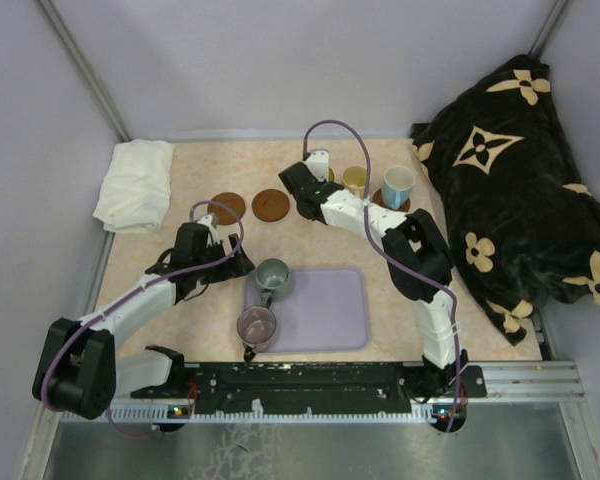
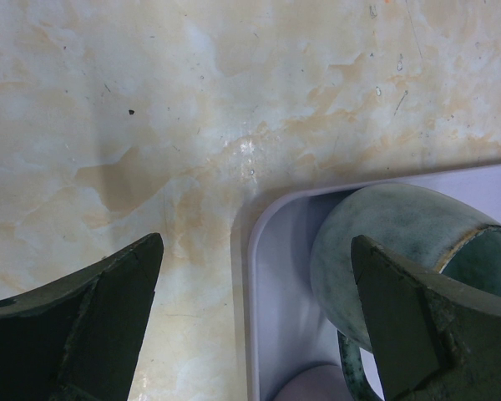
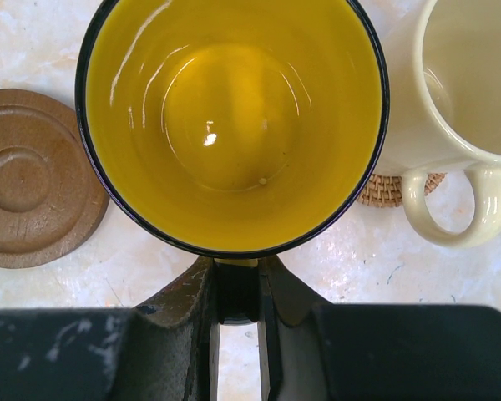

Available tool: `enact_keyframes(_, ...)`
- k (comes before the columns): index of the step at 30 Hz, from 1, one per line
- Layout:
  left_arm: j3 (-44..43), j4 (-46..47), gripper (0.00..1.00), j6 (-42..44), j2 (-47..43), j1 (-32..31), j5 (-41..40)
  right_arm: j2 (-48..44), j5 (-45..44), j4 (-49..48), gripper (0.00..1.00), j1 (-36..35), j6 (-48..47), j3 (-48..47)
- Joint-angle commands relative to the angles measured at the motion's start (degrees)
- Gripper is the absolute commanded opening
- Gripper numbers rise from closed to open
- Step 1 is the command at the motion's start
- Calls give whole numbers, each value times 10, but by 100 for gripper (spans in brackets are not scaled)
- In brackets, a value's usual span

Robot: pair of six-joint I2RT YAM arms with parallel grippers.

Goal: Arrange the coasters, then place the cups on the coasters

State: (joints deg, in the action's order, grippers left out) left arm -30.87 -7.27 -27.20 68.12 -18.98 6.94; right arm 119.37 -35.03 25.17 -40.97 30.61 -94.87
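Your right claw (image 3: 236,280) is out over the far middle of the marble-patterned table (image 2: 192,100), pinched down to a narrow gap on the handle of the orange-yellow glazed mug (image 3: 234,117), which is dark-rimmed and mouth up. You can't tell whether that mug rests on the table or hangs just above it. Just left of it lies a flat round brown coaster (image 3: 25,180), bare and ringed, and a second bare brown coaster (image 1: 226,207) sits further left. Just right of the yellow mug stands the cream ceramic mug (image 3: 472,75), on a coaster with a woven-looking edge (image 3: 384,190) peeking out beneath it. Right again, the white mug with the light blue outside (image 1: 397,184) stands on another brown disc (image 1: 380,200). Your left claw (image 2: 257,251) is spread wide with nothing in it, low over the far-left corner of the lavender rectangular tray (image 2: 267,334). The grey-green mug (image 2: 392,234) stands in that corner, mostly outside the gap between the fingers and close against one of them; contact is unclear. The mauve-purple mug (image 1: 257,324) sits at the tray's near-left corner. A folded white cloth (image 1: 137,184) lies far left, and a black flower-patterned blanket (image 1: 510,200) is heaped on the right.
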Motion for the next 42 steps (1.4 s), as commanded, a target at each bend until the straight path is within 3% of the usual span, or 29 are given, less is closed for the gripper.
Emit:
enact_keyframes(1,-2,7,100,2,-3,-2,0,-10,-16,-25,0,2,4,-18)
enact_keyframes(42,-2,8,100,3,6,-2,-5,21,17,-33,0,3,-26,-35)
